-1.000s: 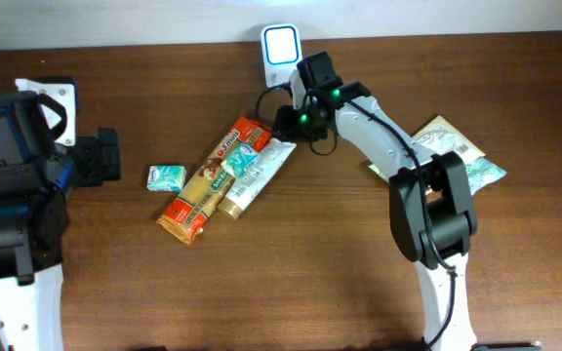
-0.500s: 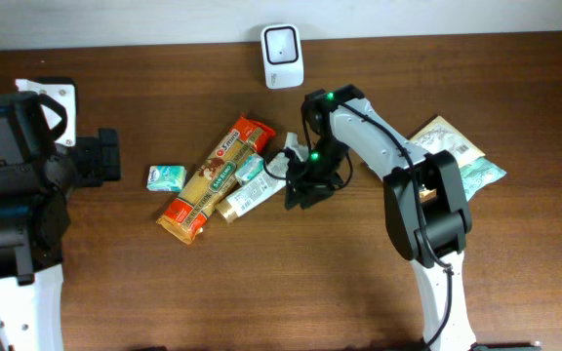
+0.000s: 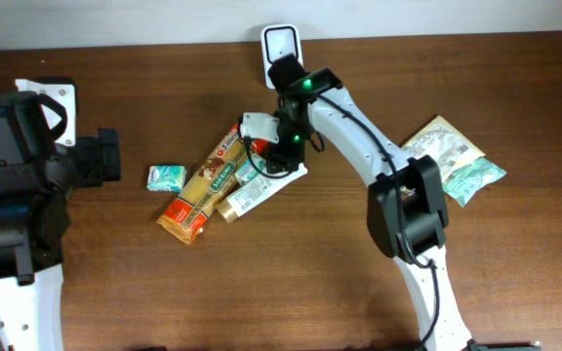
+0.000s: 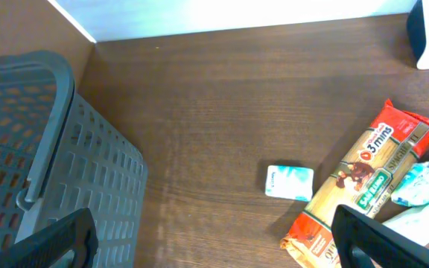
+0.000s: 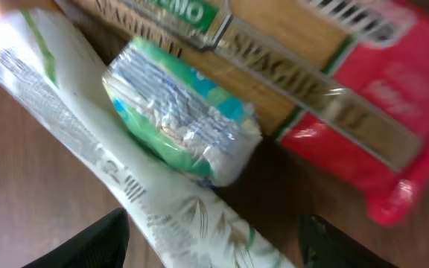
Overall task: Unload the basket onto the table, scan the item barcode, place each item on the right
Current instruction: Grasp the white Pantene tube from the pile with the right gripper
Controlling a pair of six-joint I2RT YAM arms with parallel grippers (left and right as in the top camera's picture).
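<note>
While the right gripper (image 5: 218, 238) hangs spread and empty over the pile, the small green packet (image 5: 181, 119) lies atop the white tube (image 3: 257, 190) against the spaghetti pack (image 3: 208, 180), short of the scanner (image 3: 281, 44). I'd say both pick-up and scan are undone. The left gripper (image 4: 214, 238) gapes empty near the grey basket (image 4: 51, 134).
</note>
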